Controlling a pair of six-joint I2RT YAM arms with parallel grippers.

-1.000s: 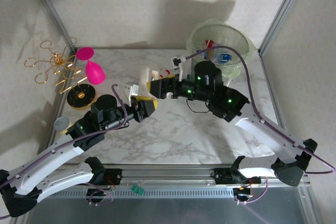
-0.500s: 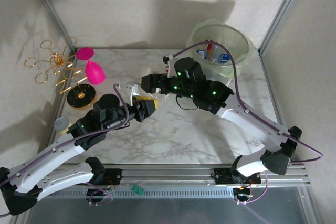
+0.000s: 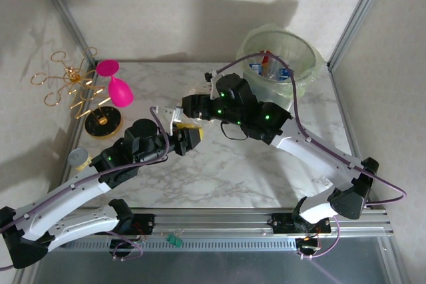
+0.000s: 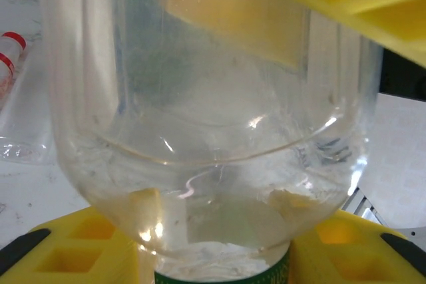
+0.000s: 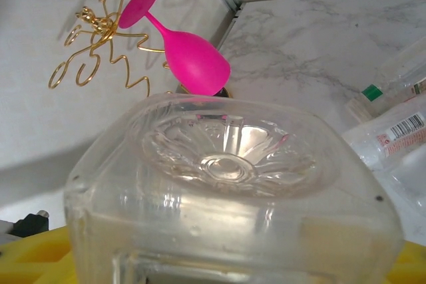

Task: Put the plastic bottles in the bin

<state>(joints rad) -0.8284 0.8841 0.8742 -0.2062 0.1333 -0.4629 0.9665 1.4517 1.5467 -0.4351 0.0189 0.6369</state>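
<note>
Since a second ago the right arm has moved only a little, and its pincer [image 3: 191, 106] still meets the left pincer [image 3: 188, 135] over the middle of the desk [image 3: 219, 171].

Nearest the bases, the left pincer is clamped on a clear bottle [image 4: 206, 131], its yellow pads [image 4: 73, 247] at the bottle's shoulder. The neck, with a green band, points back into that pincer.

The bottle's long axis appears to run from one pincer straight to the other. In the right wrist view its moulded base [image 5: 226, 164] faces into the right pincer [image 5: 219, 267], with yellow fingers at either edge. Those jaws stand partway around the base, and I cannot tell whether they grip it yet.

Beyond and to the right pincer's right, more clear bottles [image 5: 393, 131] lie flat on the desk.

Farther off, the pale-green bin [image 3: 303, 74] stands behind the right pincer, toward the far right corner, with bottles already inside. The right arm is plainly the nearer to it, so the carry should fall to that arm once the left lets go.
</note>
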